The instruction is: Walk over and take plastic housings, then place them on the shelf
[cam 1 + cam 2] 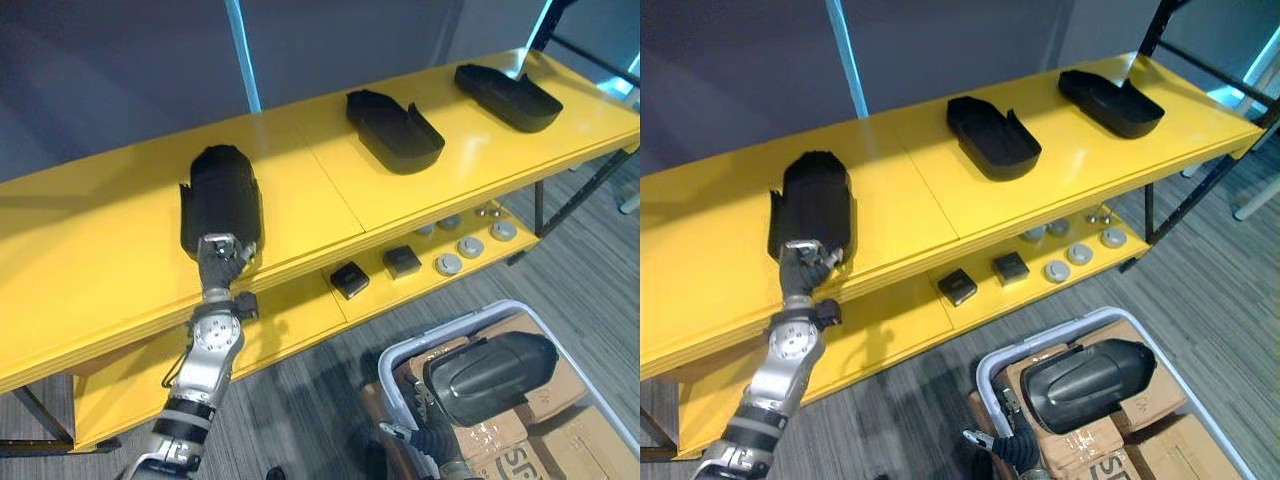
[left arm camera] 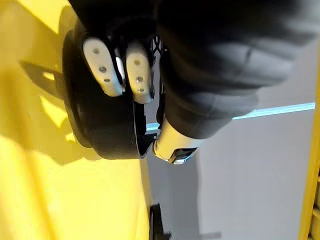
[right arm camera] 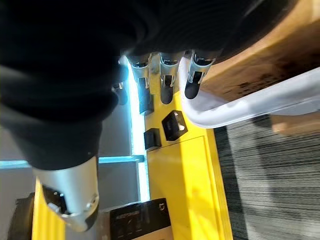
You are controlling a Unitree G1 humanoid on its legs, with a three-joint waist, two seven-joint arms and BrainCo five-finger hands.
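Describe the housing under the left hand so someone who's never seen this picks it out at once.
On the yellow shelf's top board, three black housings lie in a row. Take the left housing, at the robot's left end, its near end gripped by the left hand. The middle housing and right housing lie open side up like trays; this one shows a closed, rounded back.

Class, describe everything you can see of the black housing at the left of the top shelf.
The black plastic housing looks matt and long, with a rounded far end. It lies flat on the yellow top shelf, lengthwise front to back, near the front edge. The left hand is curled on its near end.
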